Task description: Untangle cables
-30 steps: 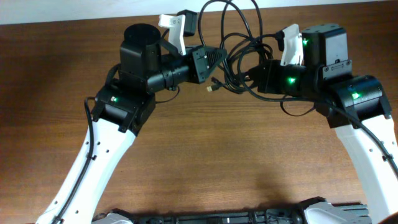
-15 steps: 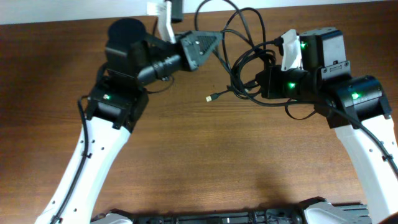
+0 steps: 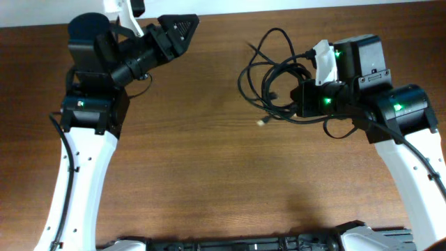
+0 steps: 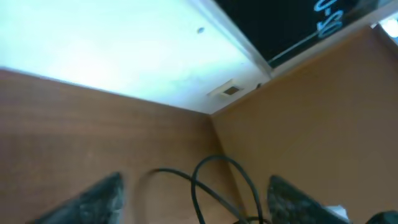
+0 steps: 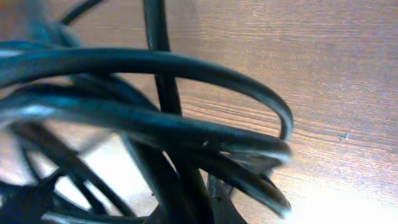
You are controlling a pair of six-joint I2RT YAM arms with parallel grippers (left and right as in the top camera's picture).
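Observation:
The cables [image 3: 270, 70] are a tangle of thin black loops right of centre held above the wooden table, with one small light plug end [image 3: 263, 123] trailing below the bundle. My right gripper [image 3: 301, 94] is shut on the right side of the tangle. In the right wrist view the cables [image 5: 155, 124] fill the frame close up and hide most of the right gripper [image 5: 202, 208]. My left gripper [image 3: 185, 24] is at the far left of the table, well clear of the bundle, open and holding nothing. In the left wrist view two cable loops [image 4: 214, 180] lie beyond the left gripper [image 4: 196, 202].
The table's far edge [image 3: 230, 12] runs along the top, just behind the left gripper. Bare wood [image 3: 209, 174] spreads between the arms and toward the front. A white surface [image 4: 124, 56] lies beyond the table in the left wrist view.
My left gripper has opened, let go of the cable and swung left toward the far edge. The freed loops dropped back toward the right gripper, and the plug end shifted right and nearer.

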